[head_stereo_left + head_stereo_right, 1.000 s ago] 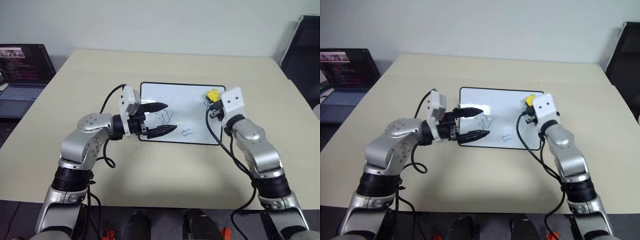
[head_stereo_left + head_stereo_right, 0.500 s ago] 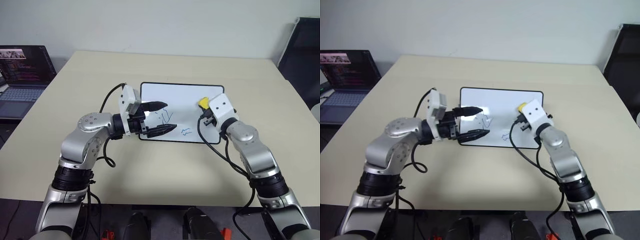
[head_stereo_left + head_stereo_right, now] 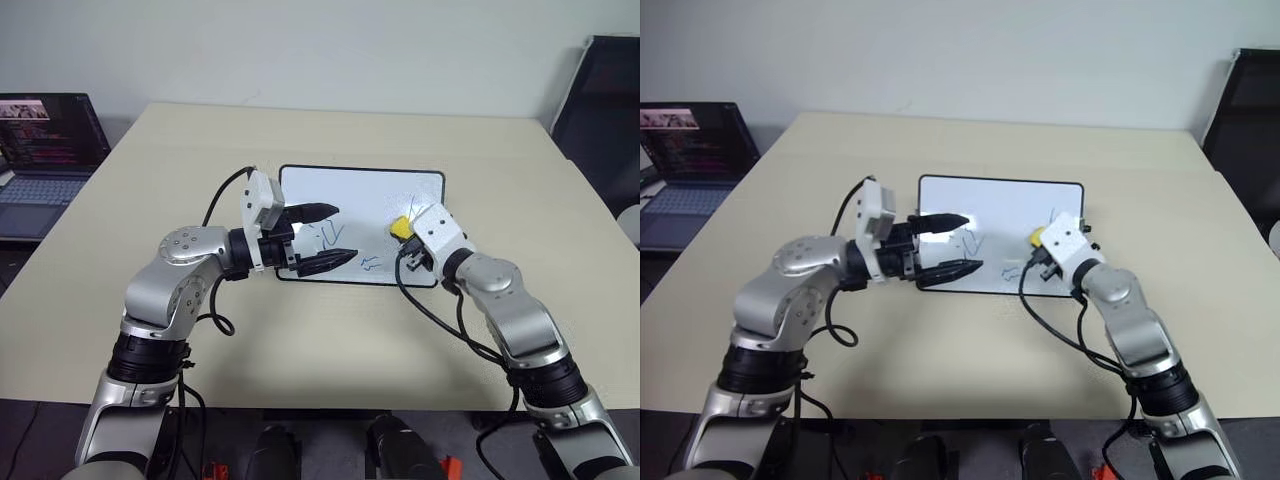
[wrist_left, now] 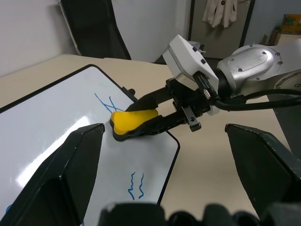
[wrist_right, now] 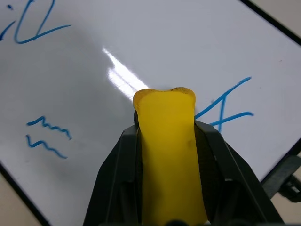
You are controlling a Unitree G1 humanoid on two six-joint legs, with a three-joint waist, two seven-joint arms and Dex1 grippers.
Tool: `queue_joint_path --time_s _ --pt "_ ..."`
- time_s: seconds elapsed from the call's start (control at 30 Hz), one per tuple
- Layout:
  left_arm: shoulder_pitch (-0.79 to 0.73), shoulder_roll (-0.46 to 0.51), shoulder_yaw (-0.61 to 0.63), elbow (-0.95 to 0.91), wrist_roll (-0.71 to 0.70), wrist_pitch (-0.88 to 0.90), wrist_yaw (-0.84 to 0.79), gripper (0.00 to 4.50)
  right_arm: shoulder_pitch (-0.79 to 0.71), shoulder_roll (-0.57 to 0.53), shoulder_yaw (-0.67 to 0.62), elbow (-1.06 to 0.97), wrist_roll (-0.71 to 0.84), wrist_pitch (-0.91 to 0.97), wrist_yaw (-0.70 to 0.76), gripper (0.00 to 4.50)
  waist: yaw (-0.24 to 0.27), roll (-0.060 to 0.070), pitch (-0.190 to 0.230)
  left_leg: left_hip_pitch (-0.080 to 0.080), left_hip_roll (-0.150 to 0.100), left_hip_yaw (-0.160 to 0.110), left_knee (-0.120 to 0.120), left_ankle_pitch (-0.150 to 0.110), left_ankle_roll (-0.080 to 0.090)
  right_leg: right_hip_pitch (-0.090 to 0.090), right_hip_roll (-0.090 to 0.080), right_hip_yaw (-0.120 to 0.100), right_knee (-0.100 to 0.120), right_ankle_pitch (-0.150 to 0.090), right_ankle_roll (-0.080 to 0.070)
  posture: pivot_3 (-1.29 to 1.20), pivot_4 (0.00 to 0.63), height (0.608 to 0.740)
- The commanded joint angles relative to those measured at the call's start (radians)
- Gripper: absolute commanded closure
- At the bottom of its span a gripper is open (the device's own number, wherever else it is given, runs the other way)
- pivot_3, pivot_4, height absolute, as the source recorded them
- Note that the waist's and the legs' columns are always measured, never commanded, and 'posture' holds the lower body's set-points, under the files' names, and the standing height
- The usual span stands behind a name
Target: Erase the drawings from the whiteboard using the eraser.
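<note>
Eraser [image 3: 399, 227] is pinched in the right tool [image 4: 141, 123] over the whiteboard [image 3: 360, 190] on the table [image 3: 520, 160], beside blue drawings [image 5: 225, 106]. The left tool [image 3: 330, 236] is held spread above the board's left edge.

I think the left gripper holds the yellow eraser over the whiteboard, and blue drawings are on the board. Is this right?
Not quite: the right gripper holds the eraser, as the left wrist view shows. It is over the whiteboard, and the blue drawings are there.

1 whiteboard [image 3: 345, 195], 1 eraser [image 5: 170, 155], approx 3 drawings [image 5: 46, 136], 1 laptop [image 3: 45, 150].
</note>
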Motion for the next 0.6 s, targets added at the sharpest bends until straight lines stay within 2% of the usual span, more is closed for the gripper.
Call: queue_joint_path --time_s 0.03,0.13,0.23,0.4,0.6 --pt "-0.016 -0.007 0.007 -0.043 -0.016 -0.002 0.008 0.0 -0.04 0.003 -0.034 0.058 -0.055 -0.02 -0.076 3.33 -0.001 0.0 0.0 0.0 0.0 0.0 0.0 0.0 0.0 0.0 0.0 0.0 0.0 0.0 0.0 0.0 0.15 0.74" --pt "-0.01 -0.007 0.004 -0.05 -0.018 0.003 0.007 0.0 -0.104 0.017 -0.078 0.118 -0.082 -0.079 -0.156 3.33 -0.003 0.0 0.0 0.0 0.0 0.0 0.001 0.001 0.001 0.0 0.0 0.001 0.0 0.001 0.0 0.0 0.15 0.74" --pt "-0.005 -0.008 0.003 -0.055 -0.018 0.005 0.007 0.0 -0.121 0.019 -0.077 0.154 -0.081 -0.098 -0.157 3.33 -0.003 0.0 0.0 0.0 0.0 0.0 0.0 0.001 0.001 0.0 0.0 0.001 0.0 0.001 0.0 0.0 0.15 0.74" --pt "0.003 -0.008 0.004 -0.063 -0.019 0.009 0.009 0.0 -0.096 0.01 -0.049 0.149 -0.07 -0.068 -0.097 3.33 -0.006 0.0 0.0 -0.001 0.0 0.0 -0.003 0.001 0.001 -0.001 0.0 0.001 -0.001 0.001 0.0 0.0 0.15 0.74" --pt "-0.003 -0.013 0.006 -0.054 -0.018 0.007 0.009 0.0 -0.005 -0.075 -0.011 0.042 -0.061 -0.001 0.033 3.33 -0.012 0.0 0.0 -0.001 0.0 0.0 -0.002 0.001 0.001 0.0 0.0 0.0 -0.001 0.0 0.0 0.0 0.15 0.74"
